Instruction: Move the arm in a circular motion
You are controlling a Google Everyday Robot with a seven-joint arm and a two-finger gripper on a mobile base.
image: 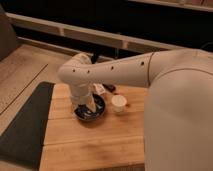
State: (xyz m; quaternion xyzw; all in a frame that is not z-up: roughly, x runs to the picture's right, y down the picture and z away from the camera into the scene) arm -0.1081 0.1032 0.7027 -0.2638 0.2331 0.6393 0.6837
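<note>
My large off-white arm reaches in from the right and bends down at a rounded joint over the wooden table. The gripper hangs at the end of the arm, low over a dark bowl on the table. The wrist hides much of the gripper and part of the bowl.
A small white cup stands just right of the bowl. Small red and white items lie behind the bowl. A dark mat or seat borders the table's left. A pale rail runs along the back.
</note>
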